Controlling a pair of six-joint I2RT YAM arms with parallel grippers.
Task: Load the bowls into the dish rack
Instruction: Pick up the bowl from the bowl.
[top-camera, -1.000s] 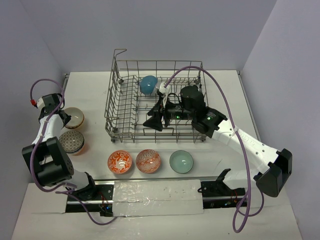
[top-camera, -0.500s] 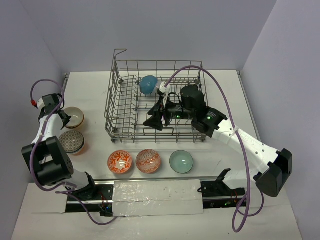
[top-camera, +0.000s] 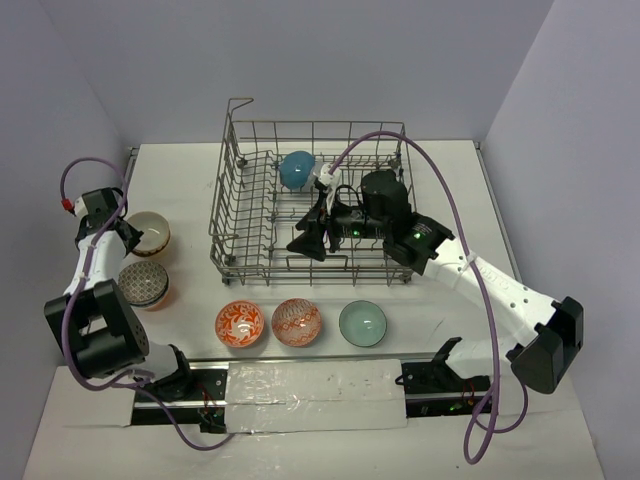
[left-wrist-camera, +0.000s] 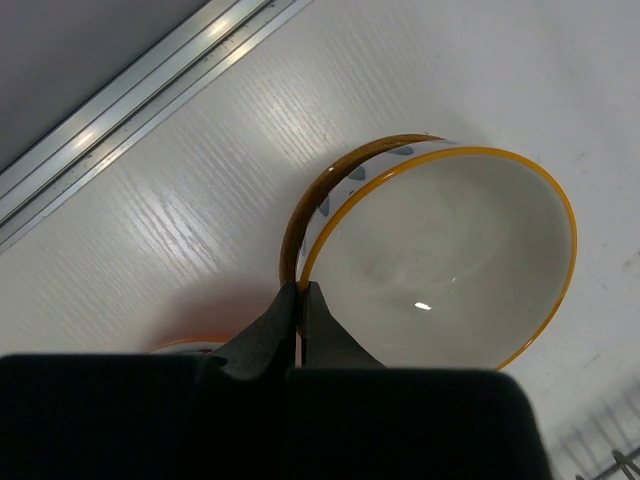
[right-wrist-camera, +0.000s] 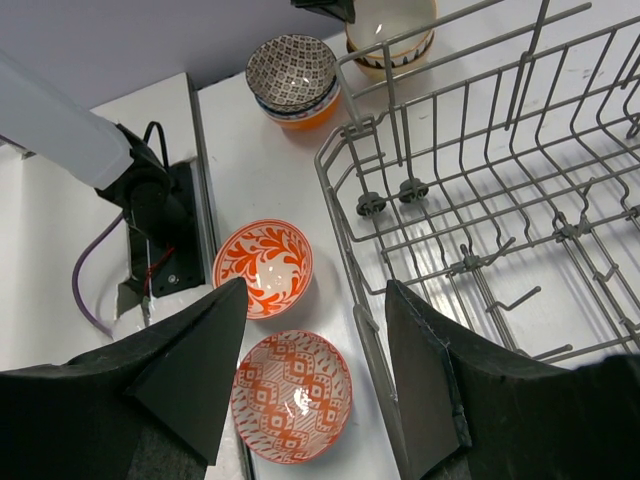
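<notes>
My left gripper (top-camera: 125, 233) is shut on the near rim of a white bowl with a yellow rim (top-camera: 151, 232) at the far left. In the left wrist view the gripper (left-wrist-camera: 300, 292) pinches that bowl (left-wrist-camera: 450, 255), which sits tilted in a brown-rimmed bowl (left-wrist-camera: 303, 208). My right gripper (top-camera: 308, 240) is open and empty, hovering over the front of the grey wire dish rack (top-camera: 228, 200). A teal-blue bowl (top-camera: 296, 170) stands in the rack's back row. In the right wrist view the gripper (right-wrist-camera: 315, 290) is above the rack's front rim (right-wrist-camera: 345, 250).
A blue-white patterned bowl stacked on an orange one (top-camera: 143, 283) sits left of the rack. Two orange-red patterned bowls (top-camera: 240, 323) (top-camera: 297, 321) and a pale green bowl (top-camera: 362, 322) line up in front of the rack. A metal rail (left-wrist-camera: 130, 90) edges the table's left side.
The left wrist and the white bowl have shifted very slightly. The right arm has not moved.
</notes>
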